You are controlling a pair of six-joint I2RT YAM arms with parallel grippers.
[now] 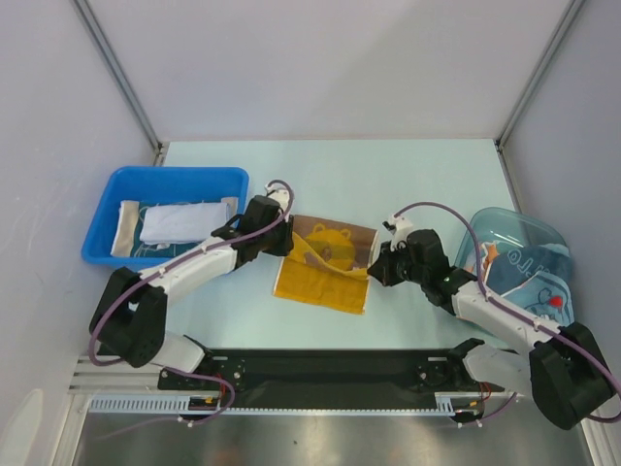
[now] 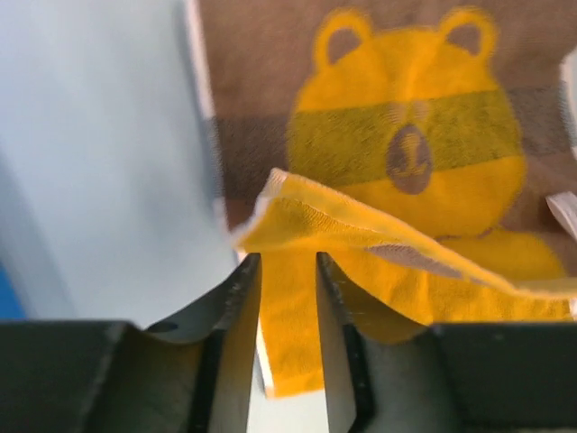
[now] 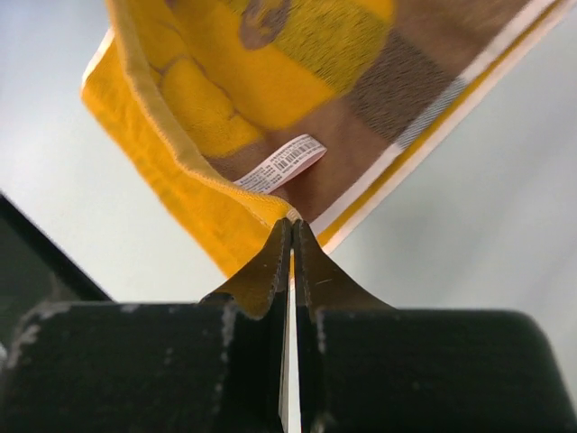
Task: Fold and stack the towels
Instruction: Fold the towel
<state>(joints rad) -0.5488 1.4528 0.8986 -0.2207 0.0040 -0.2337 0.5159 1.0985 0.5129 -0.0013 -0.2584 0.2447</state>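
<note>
Nearest the top camera, a black rail (image 1: 330, 369) joins the two arm bases at the worktop's (image 1: 388, 175) front edge.

At far left a blue bin (image 1: 175, 175) holds a folded pale towel (image 1: 179, 221) lying on a teal towel (image 1: 146, 247).

Right of the bin, the left gripper (image 1: 284, 241) sits at the left edge of the bear towel (image 1: 325, 272), which lies in the middle of the worktop between the two arms. It is brown with a yellow bear face, and its plain yellow underside is turned up along the near side. From the left wrist, the gripper's (image 2: 287, 262) jaws stand a narrow way apart. A raised yellow corner of the bear towel (image 2: 406, 135) hangs just past the tips, not clamped.

On the other side, the right gripper (image 1: 374, 264) meets the towel's right edge. Its wrist view shows the gripper (image 3: 290, 225) pressed tight together, pinching the yellow hem of the bear towel (image 3: 225, 81), near a white label (image 3: 284, 162).

Far right, a clear blue bin (image 1: 524, 228) holds a light blue towel (image 1: 539, 286).
</note>
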